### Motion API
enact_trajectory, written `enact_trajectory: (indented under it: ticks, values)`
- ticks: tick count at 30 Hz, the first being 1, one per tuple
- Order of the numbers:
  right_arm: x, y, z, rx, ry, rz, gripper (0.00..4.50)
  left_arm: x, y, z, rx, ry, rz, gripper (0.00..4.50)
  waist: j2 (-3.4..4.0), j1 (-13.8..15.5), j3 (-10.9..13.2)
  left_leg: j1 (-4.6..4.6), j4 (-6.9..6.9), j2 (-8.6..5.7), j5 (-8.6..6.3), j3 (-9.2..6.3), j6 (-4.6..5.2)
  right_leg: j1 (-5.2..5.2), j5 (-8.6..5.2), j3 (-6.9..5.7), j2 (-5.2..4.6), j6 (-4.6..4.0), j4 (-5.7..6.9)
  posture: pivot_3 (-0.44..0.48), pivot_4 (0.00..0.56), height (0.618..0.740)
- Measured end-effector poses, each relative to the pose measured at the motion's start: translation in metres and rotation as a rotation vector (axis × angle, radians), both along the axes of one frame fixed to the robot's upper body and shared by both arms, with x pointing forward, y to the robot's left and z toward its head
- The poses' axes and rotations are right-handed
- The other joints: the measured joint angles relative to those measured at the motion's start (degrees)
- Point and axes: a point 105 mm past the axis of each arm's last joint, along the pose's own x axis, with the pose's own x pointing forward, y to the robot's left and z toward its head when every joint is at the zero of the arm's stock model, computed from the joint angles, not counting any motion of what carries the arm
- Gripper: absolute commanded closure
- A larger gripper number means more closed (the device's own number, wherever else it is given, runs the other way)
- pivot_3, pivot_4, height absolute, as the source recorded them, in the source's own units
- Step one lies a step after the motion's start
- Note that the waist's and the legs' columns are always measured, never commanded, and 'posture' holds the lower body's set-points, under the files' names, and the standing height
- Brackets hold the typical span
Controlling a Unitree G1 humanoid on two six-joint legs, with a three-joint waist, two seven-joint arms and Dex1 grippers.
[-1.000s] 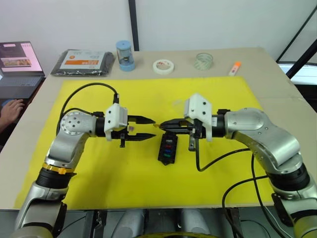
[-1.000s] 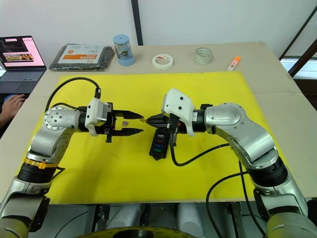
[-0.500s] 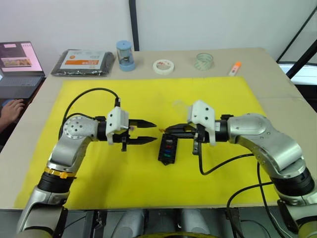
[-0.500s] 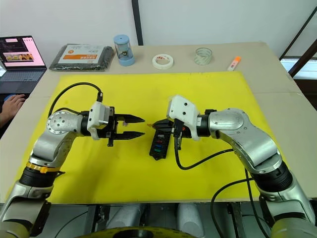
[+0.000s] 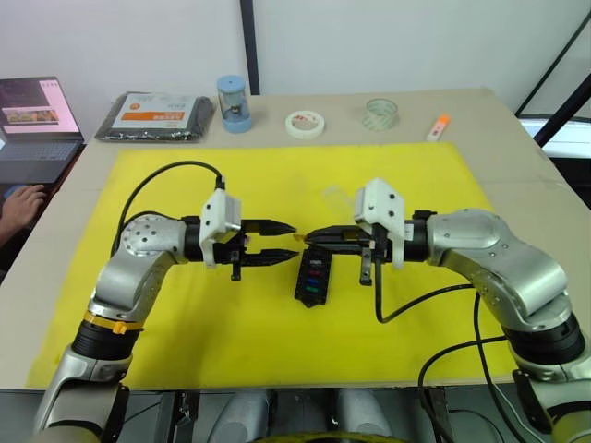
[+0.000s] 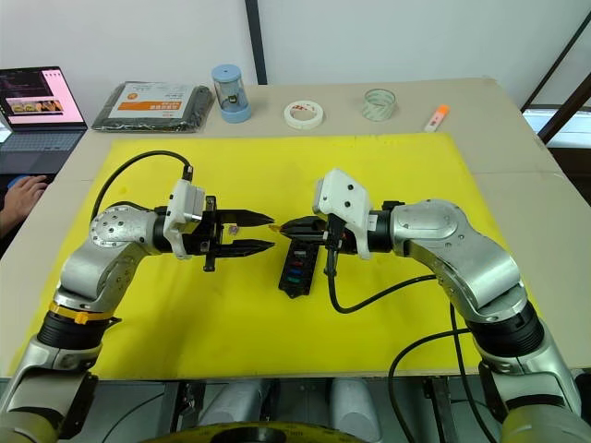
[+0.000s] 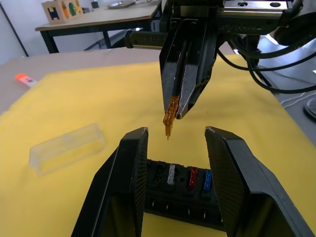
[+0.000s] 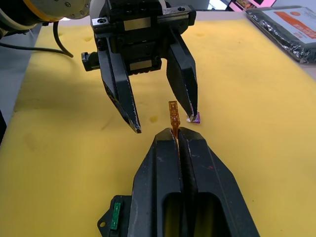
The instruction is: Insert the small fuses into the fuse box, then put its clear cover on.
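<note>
Head view: left hand (image 5: 284, 243), fingers apart, has neared right hand (image 5: 308, 237) pinching amber fuse (image 8: 173, 114).

left arm: bent, reaching in toward the middle | left hand (image 5: 277, 242): fingers partly open | right hand (image 5: 307, 237): pinched tight (tips face the left hand's, close)

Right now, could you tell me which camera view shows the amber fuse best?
The left wrist view: the amber fuse hangs clear, pinched in the right gripper. The right wrist view shows its protruding end; the eye views show a tiny speck.
</note>
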Motion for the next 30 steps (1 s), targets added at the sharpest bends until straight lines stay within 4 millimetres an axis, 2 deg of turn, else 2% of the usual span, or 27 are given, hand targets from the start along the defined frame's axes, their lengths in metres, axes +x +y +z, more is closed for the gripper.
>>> enact_trajectory:
  ticks: [5,16,19,25,30]
  values:
    - [-0.0002,0.0001,0.0001,0.0,0.0,0.002,4.5,0.0009,-0.0003,0.0008,-0.002,-0.002,0.009,4.44,0.0,0.0,0.0,0.0,0.0,0.0,0.0,0.0,0.0,0.0,0.0,0.0,0.0,0.0,0.0,0.0,0.15,0.74]
    - [-0.0006,0.0002,0.0005,-0.001,-0.003,0.004,4.5,0.0008,-0.0006,0.0014,-0.001,-0.002,0.011,4.48,0.0,0.0,0.0,0.0,0.0,0.0,0.0,0.0,0.0,0.0,0.0,0.0,0.0,0.0,0.0,0.0,0.15,0.74]
    - [-0.002,0.001,0.0014,-0.001,-0.011,0.012,3.81,0.0,-0.0005,0.0014,0.001,-0.006,0.003,4.5,0.0,0.0,0.0,0.0,0.0,0.0,0.0,0.0,0.0,0.0,0.0,0.0,0.0,0.0,0.0,0.0,0.15,0.74]
    - [-0.0013,-0.001,0.0035,-0.014,-0.049,0.012,1.89,0.0042,0.0047,-0.0041,0.037,-0.03,0.022,4.5,0.0,0.0,0.0,0.0,-0.01,0.0,0.0,0.01,0.0,0.0,0.0,0.0,0.0,0.0,0.0,0.0,0.15,0.74]
    - [-0.001,-0.0009,-0.0001,-0.041,-0.054,0.012,1.89,0.0043,0.0042,-0.0083,0.068,-0.071,0.017,4.5,0.0,0.0,0.0,0.0,-0.01,0.0,0.0,0.01,0.0,0.0,0.0,0.0,0.0,0.0,-0.01,0.0,0.15,0.74]
